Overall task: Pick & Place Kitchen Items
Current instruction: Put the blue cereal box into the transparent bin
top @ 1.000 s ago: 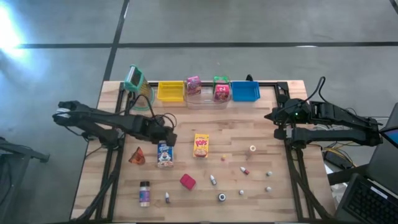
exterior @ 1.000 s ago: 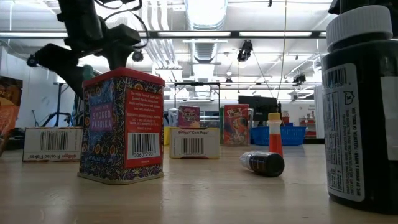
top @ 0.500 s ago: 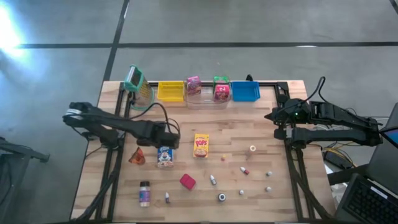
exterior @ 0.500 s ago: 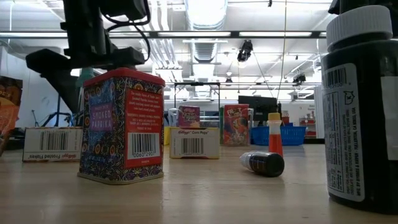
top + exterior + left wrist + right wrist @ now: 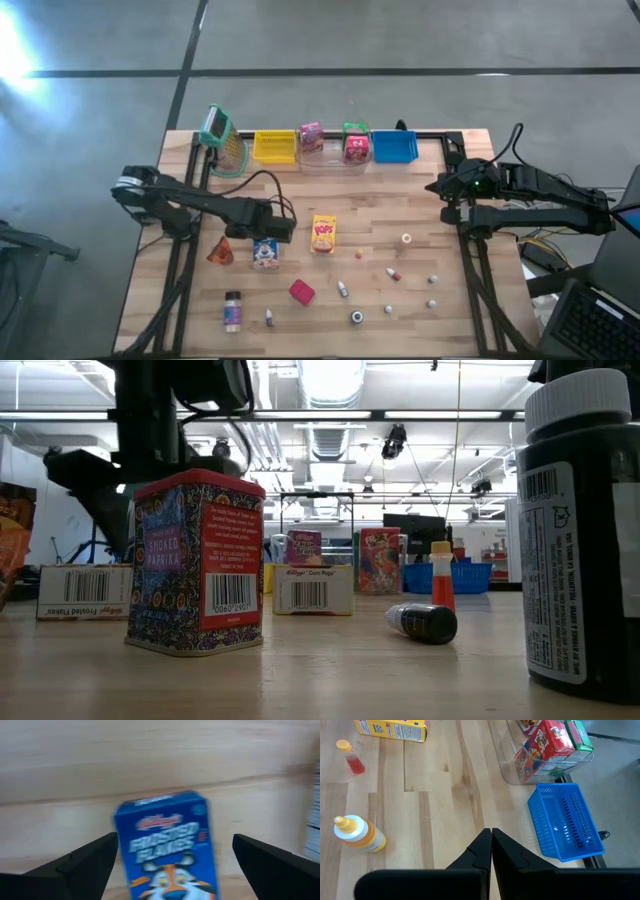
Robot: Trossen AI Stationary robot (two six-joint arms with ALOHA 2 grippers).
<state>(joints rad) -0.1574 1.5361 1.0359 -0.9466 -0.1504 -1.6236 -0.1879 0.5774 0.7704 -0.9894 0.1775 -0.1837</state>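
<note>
Nearest the front edge of the tabletop (image 5: 440,330) lie a purple-labelled jar (image 5: 232,311), a red block (image 5: 301,292) and several tiny bottles (image 5: 343,289); the low view shows the red block as a paprika tin standing upright. Farther in, an orange wedge (image 5: 220,251) sits left of a blue Frosted Flakes box (image 5: 265,252), which lies flat on the wood. Directly over that box hangs the left tool (image 5: 170,865), its fingers (image 5: 85,862) spread wide, one to each side of the box and clear of it. Just right of the blue box lies a yellow Pops box (image 5: 322,233), and a small yellow-capped bottle (image 5: 406,239) stands farther right. Beyond, at the right edge, the right tool (image 5: 491,842) waits with its fingers pressed together on nothing. Along the far edge run a yellow bin (image 5: 273,147), a clear bin (image 5: 330,160) holding a pink box (image 5: 311,136) and a red box (image 5: 355,146), and a blue bin (image 5: 394,147).
</note>
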